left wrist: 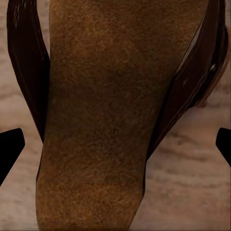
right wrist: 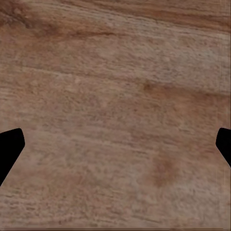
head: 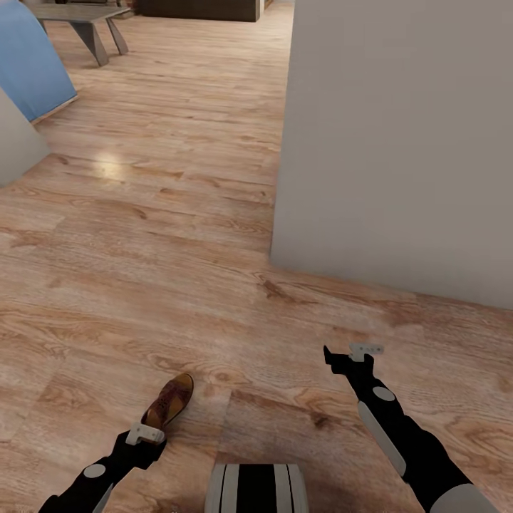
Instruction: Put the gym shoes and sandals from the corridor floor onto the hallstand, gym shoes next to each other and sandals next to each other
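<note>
Now | left tool (left wrist: pixel 115 144) spread over sandal (left wrist: pixel 96 115) | right tool (right wrist: pixel 115 144) spread, bare floor (right wrist: pixel 115 72)

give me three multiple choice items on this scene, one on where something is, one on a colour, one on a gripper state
1. Where is the sandal in the head view?
A. on a table
B. on the wood floor just ahead of the left gripper
C. beside the right gripper

2. What colour is the sandal's insole?
A. white
B. teal
C. tan brown

3. How does the right gripper stand?
A. open over bare floor
B. shut on a sandal
C. shut on a sneaker

Answers:
1 B: the head view shows it lying on the planks at the left gripper's tip.
2 C: the left wrist view shows a tan brown sole between dark brown straps.
3 A: the right wrist view shows its fingertips wide apart with only planks between them.
</note>
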Robot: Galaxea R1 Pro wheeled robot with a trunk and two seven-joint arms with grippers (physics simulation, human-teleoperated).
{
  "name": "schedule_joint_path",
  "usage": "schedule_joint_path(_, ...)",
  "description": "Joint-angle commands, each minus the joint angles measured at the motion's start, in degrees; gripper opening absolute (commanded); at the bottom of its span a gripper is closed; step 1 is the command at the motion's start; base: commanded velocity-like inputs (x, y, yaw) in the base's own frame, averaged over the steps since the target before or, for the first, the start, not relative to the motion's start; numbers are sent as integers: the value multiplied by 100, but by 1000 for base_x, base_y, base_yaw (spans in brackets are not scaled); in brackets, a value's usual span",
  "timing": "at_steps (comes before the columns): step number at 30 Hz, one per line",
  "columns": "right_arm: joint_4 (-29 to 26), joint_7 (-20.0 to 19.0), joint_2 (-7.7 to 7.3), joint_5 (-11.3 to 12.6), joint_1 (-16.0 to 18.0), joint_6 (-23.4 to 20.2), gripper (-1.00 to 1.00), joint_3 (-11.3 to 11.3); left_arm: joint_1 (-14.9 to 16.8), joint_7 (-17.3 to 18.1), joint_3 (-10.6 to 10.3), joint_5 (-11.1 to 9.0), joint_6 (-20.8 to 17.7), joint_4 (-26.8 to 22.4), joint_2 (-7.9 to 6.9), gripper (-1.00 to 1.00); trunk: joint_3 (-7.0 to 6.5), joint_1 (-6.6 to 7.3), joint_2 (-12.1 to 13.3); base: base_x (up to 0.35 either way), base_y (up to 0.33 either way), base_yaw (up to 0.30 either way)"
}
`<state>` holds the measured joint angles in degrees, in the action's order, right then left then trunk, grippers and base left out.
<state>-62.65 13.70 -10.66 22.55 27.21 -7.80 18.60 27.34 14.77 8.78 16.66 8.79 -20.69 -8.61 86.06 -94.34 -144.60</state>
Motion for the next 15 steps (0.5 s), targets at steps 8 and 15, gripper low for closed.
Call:
schedule_joint_path(8, -10, 49, -8, 39, 4, -20, 100, 29, 6, 30, 53, 58, 28, -4, -14, 100, 26, -1, -3, 0, 0, 0)
schedule_joint_path(15, -10, 50, -7, 39, 4, -20, 100, 30, 8, 13, 54, 57, 35, -4, -37, 100, 137, -14, -10, 0, 0, 0)
